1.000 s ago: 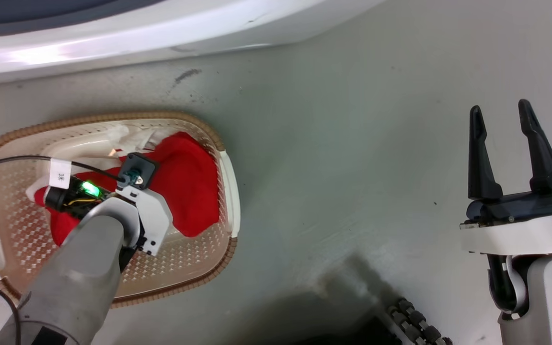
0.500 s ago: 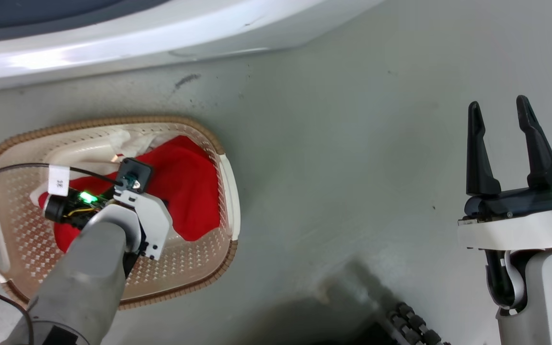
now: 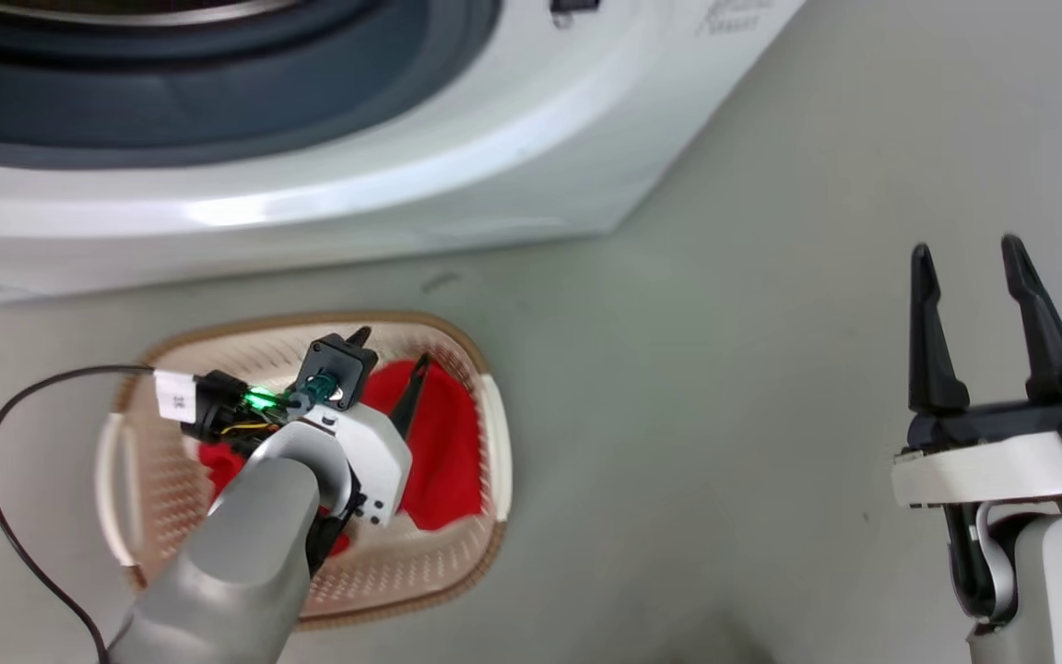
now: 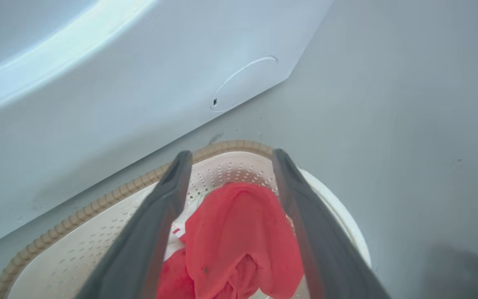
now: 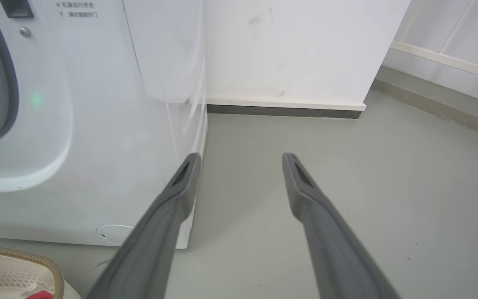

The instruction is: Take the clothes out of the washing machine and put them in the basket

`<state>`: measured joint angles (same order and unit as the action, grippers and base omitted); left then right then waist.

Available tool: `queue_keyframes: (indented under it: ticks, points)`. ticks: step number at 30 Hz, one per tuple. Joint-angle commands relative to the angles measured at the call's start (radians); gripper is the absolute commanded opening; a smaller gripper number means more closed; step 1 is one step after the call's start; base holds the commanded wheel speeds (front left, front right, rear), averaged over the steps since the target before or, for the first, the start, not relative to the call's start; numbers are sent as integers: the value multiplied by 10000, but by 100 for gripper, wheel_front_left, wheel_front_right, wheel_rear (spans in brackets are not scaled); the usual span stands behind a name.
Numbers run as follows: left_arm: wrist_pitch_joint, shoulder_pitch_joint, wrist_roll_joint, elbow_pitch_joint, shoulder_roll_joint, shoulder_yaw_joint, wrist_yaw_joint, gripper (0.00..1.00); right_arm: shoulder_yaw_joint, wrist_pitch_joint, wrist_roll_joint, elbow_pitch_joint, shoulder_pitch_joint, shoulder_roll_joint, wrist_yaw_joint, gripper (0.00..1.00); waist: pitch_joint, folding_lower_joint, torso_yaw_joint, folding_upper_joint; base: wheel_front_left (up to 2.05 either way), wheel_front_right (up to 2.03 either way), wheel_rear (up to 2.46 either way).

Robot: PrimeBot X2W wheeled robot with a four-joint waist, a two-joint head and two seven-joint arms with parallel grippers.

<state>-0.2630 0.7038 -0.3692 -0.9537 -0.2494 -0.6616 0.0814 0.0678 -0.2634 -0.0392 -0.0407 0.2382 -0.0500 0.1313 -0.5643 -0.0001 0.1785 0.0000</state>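
Over the laundry basket (image 3: 492, 417), just in front of the washing machine (image 3: 457, 175), the left gripper (image 3: 391, 350) hung with fingers spread and nothing between them, the red clothes (image 3: 446, 452) lying loose in the basket beneath. The right gripper (image 3: 966, 251), well apart over the floor (image 3: 725, 387), was likewise spread and empty. A fold could catch a rising finger and be dragged out again.

the pale left forearm (image 3: 236, 553) angles up from the lower left, its left gripper (image 3: 391, 350) pointing forward with fingers spread apart, while the right gripper (image 3: 965, 249) stands at the lower right, fingers upward and parted, gripping nothing.
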Motion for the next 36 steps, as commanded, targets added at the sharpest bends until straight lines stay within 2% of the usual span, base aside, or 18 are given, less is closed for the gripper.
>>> queue_keyframes:
  ticks: [1, 13, 19, 25, 36]
  points:
    - [-21, -212, 13, 365, -56, 186, -98, 100, 61, -20, 65, -45, -140, -3, -11, 100, 867, 1, -570, 0, 0, 0, 0]
    - [-22, -2126, 782, 4023, -506, 1782, -769, 100, 472, -20, 433, -239, -864, -6, -11, 100, 2792, 1, -1525, 0, 0, 0, 0]
    - [-23, -3325, 1239, 5744, -629, 2821, -1374, 100, 600, -20, 539, -229, -1286, -3, -11, 100, 3527, 1, -1846, 0, 0, 0, 0]
    - [-23, -4716, 1500, 7224, -410, 3872, -1704, 100, 616, -20, 634, -132, -1749, -5, -11, 100, 4138, 1, -2050, 0, 0, 0, 0]
    - [-24, -6934, 2150, 8985, 256, 5017, -1740, 100, 389, -20, 409, -116, -2647, -3, -11, 100, 5235, 1, -1971, 0, 0, 0, 0]
